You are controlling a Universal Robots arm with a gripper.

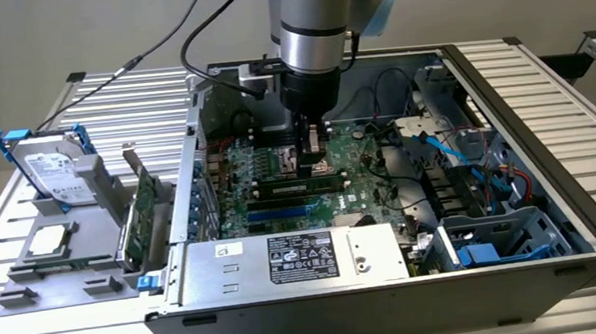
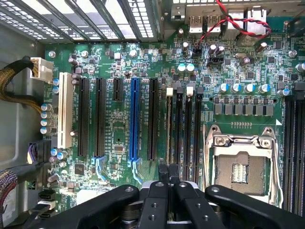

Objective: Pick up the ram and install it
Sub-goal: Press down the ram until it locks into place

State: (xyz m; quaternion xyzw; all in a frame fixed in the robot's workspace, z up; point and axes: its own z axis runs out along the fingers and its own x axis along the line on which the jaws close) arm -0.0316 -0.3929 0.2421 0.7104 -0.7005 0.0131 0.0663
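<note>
RAM (image 1: 302,187) sits seated in a motherboard (image 1: 275,157) slot inside the open PC case (image 1: 561,217), long side running across, at about 6 o'clock of the gripper (image 1: 314,164) in the exterior view. Jaws are pinched together with nothing between them, fingertips (image 2: 167,171) just above the slots. Hard drive (image 1: 55,168) and expansion card (image 1: 145,209) stand in the grey holder (image 1: 59,273) at the case's 9 o'clock.

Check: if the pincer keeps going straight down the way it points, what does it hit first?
Probably the ram seated in its motherboard slot: the shut pincer points down just above it. Depth unclear; it may already touch.
</note>
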